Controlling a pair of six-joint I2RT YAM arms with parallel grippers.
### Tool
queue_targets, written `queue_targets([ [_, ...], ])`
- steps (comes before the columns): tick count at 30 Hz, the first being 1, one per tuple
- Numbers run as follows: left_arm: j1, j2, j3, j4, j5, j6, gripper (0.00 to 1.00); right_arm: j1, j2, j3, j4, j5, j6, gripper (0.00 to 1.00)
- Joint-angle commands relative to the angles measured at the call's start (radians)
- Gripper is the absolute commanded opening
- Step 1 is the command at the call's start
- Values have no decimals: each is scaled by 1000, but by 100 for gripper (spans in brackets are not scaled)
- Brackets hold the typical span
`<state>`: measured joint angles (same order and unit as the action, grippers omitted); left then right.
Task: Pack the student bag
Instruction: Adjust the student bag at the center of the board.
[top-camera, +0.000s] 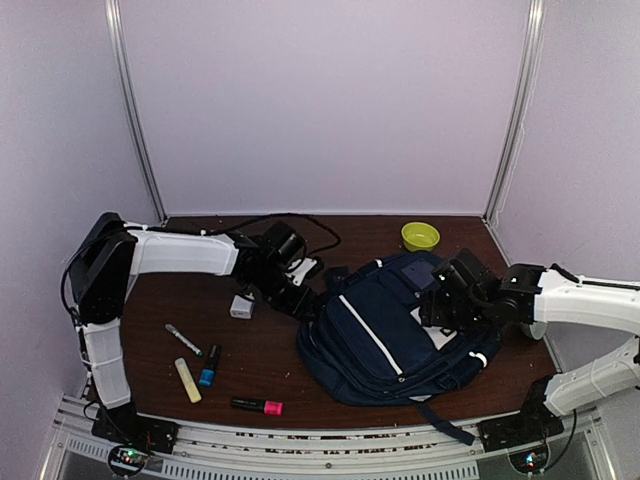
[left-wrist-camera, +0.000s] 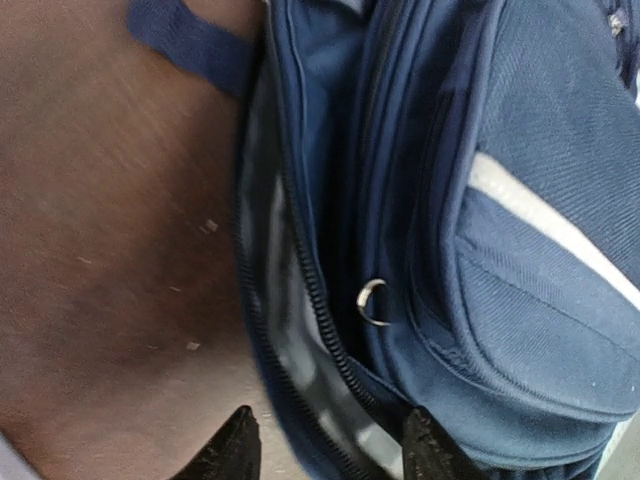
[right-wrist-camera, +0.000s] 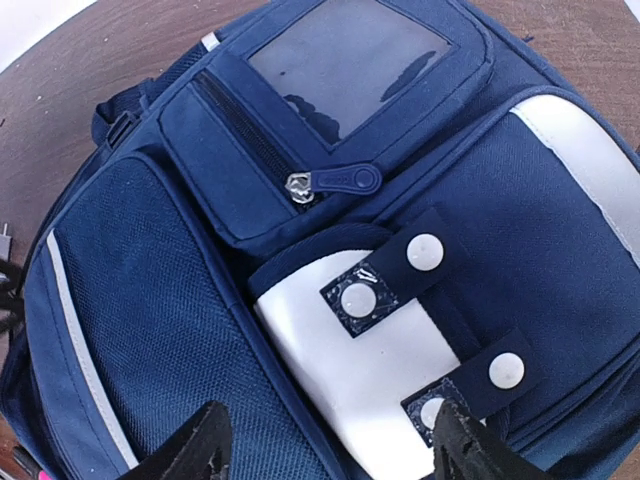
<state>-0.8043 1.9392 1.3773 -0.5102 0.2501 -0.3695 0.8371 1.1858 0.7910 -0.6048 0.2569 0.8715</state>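
Two arms, one item. The student bag (top-camera: 380, 345) is navy fabric, lying flat on the right half of the desk (top-camera: 260, 345), close to the near edge, with one strap (top-camera: 445, 420) trailing past that edge. A white stripe (top-camera: 370, 335) runs diagonally across the top face.

Right wrist view adds front detail the top view can't resolve:
- clear window pocket (right-wrist-camera: 345, 55) with a zip pull (right-wrist-camera: 335, 182) just below it
- white patch (right-wrist-camera: 330, 360) crossed by two navy tabs with white snap studs (right-wrist-camera: 425, 250)
- mesh side panel (right-wrist-camera: 150, 290)

Left wrist view only:
- main zip parted, teeth (left-wrist-camera: 310, 300) exposed, pale grey lining (left-wrist-camera: 290, 340) in the gap
- small metal ring (left-wrist-camera: 372, 302) on the seam
- navy webbing loop (left-wrist-camera: 190, 40) flat on the wood

Left gripper (top-camera: 303, 300) sits at the bag's left edge. Its jaws are partly closed, with a finger on either side of the parted zip edge. Can't tell whether they actually pinch it.

Right gripper (right-wrist-camera: 330, 440) hovers over the bag's front, on its right side. Its jaws are spread wide and hold nothing.

Top view only:
- green bowl (top-camera: 420, 236) near the far right corner
- white block (top-camera: 241, 306) left of the bag, beside the left gripper
- white pen (top-camera: 183, 340), yellow highlighter (top-camera: 187, 380), blue marker (top-camera: 208, 367) and pink highlighter (top-camera: 258, 405) loose towards the near left corner, all apart from the bag
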Motion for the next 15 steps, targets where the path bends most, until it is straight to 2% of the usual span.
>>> queue_targets([
  [1,-49,50,-15,44,87,-24,39,-31,43,9,29,-55,-21,70],
  [5,-62,70,-44,90,108,-57,10,-42,157,62,51,-122,-59,70],
  [7,-66,67,-69,108,103,-81,0,-42,226,97,57,-154,-71,69],
  [15,-166,-30,-271,208,87,-155,0,-42,409,245,56,-208,-83,68],
])
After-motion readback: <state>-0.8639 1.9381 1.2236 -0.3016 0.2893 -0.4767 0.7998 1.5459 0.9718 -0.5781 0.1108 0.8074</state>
